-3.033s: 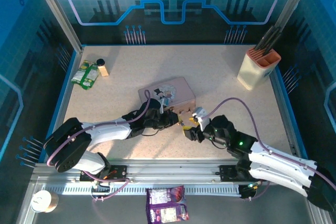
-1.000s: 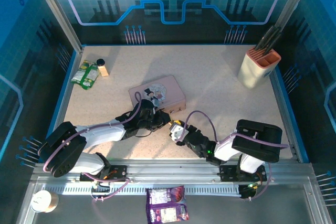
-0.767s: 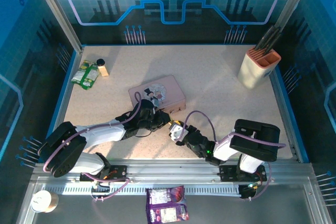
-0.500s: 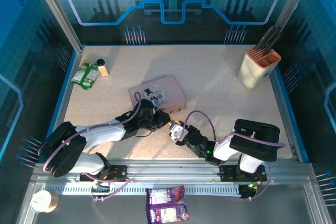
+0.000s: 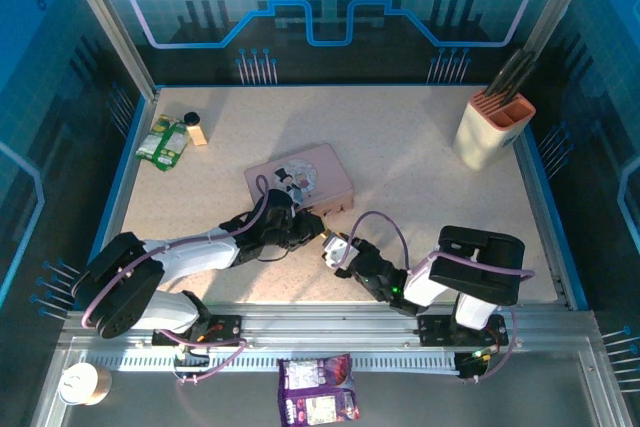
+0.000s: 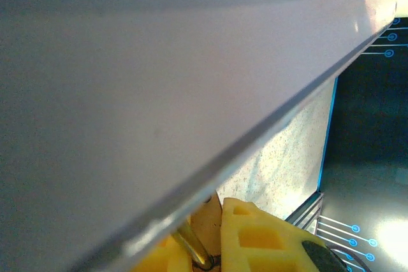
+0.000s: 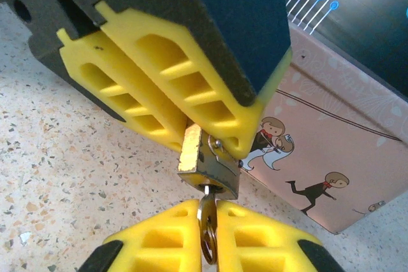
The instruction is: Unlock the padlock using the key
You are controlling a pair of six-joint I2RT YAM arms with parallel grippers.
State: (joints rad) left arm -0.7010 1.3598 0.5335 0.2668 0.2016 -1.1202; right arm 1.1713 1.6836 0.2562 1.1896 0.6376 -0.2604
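Observation:
The small brass padlock (image 7: 205, 164) hangs pinched between the yellow fingers of my left gripper (image 7: 213, 139), which is shut on it. The thin key (image 7: 207, 221) sticks into the keyhole on its underside, and my right gripper (image 7: 207, 237) is shut on the key's head from below. In the left wrist view the padlock (image 6: 210, 224) sits between the left gripper's yellow pads (image 6: 255, 240), tight under the pink box (image 6: 159, 81). From above, both grippers meet at the padlock (image 5: 322, 236), just in front of the pink box (image 5: 300, 177).
A cream holder with dark utensils (image 5: 492, 130) stands at the back right. Green snack packets (image 5: 162, 142) and a small bottle (image 5: 193, 130) lie at the back left. A purple packet (image 5: 318, 390) and a paper cup (image 5: 82, 384) rest by the front rail.
The right gripper's jaws have closed onto the key. Compared with three seconds ago, both grippers and the pink box sit further left and the right arm is folded back.

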